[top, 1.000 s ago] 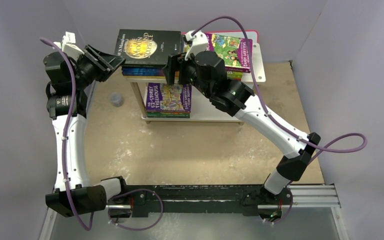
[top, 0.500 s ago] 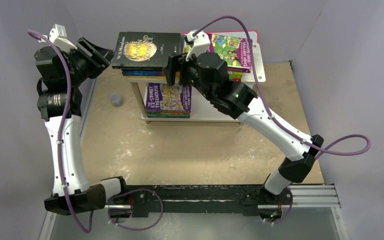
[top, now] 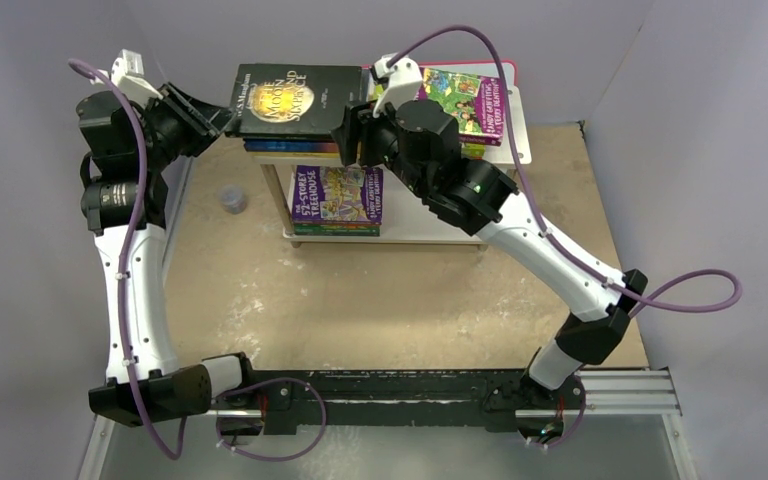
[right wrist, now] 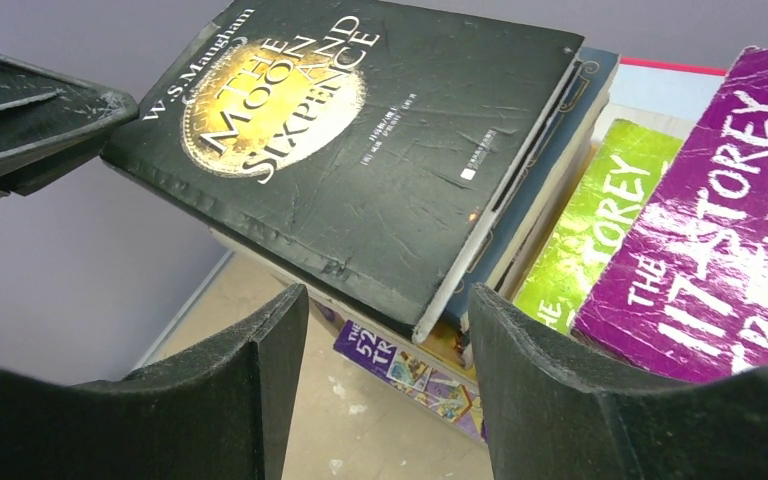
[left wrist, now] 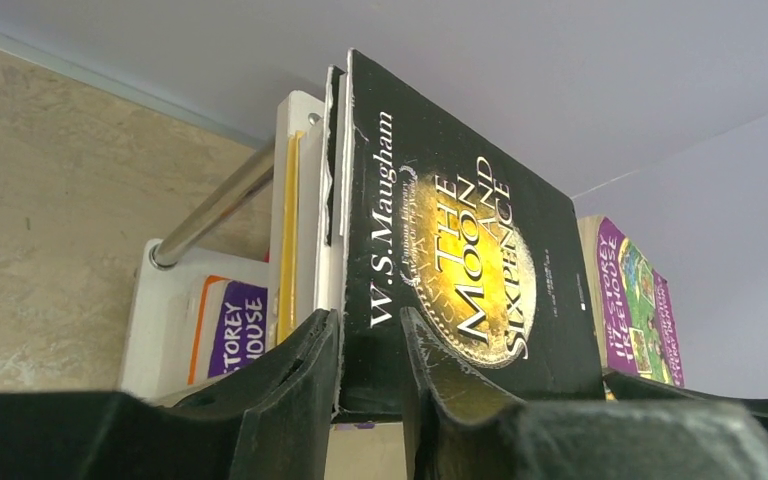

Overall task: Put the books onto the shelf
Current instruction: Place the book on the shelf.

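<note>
On the upper tier of the shelf (top: 430,228), at its left end, the black "Moon and Sixpence" (top: 290,97) lies flat on top of a stack. It is skewed and overhangs the left edge. The left gripper (left wrist: 368,315) is closing on that overhanging edge, one finger under the book and one on the cover. The right gripper (right wrist: 388,300) has its jaws wide apart at the book's near right corner and holds nothing. To the right lies a purple Storey Treehouse book (top: 460,100). Another Treehouse title (top: 338,193) lies on the lower tier. No book shows off the shelf. Judgement: placement is nearly complete; squaring the top book and releasing it remain.
</note>
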### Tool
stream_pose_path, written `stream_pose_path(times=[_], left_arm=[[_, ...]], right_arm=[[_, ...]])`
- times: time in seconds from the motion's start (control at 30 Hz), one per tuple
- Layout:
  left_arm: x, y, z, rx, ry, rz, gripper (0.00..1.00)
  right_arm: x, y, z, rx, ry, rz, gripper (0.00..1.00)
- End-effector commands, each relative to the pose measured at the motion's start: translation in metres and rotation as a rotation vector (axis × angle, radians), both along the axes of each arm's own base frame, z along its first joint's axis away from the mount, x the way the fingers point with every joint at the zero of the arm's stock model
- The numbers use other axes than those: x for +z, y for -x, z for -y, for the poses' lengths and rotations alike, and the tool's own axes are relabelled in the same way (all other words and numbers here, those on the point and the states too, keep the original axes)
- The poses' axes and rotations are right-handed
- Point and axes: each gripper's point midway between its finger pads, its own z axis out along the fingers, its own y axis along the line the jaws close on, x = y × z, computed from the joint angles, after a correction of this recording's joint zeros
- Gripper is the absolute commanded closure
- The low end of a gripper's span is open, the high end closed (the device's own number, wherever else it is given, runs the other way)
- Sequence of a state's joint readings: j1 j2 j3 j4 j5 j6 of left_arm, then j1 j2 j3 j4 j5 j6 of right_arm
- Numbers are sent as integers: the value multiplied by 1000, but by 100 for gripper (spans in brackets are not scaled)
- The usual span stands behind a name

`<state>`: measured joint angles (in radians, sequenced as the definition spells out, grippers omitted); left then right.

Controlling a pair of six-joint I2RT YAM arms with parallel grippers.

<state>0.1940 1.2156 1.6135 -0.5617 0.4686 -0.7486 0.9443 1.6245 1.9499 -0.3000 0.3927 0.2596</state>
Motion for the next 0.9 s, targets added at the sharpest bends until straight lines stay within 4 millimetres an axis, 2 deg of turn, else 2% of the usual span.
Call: stream_pose_path(times=[0.0, 0.2, 0.43, 0.63, 0.87], left_arm=[[18, -3, 9, -54, 25, 70, 75], [18, -5, 10, -61, 33, 73, 82], [22, -8, 13, -83, 48, 91, 87], [25, -15, 19, -121, 92, 112, 92], [15, -23, 21, -143, 107, 103, 93]], right_arm=[[25, 4, -5, 38, -39, 41, 39], [15, -3, -8, 31, -24, 2, 49], [8, -15, -5, 30, -49, -41, 52], [9, -21, 0, 26, -72, -33, 58], [9, -23, 1, 24, -81, -18, 59]])
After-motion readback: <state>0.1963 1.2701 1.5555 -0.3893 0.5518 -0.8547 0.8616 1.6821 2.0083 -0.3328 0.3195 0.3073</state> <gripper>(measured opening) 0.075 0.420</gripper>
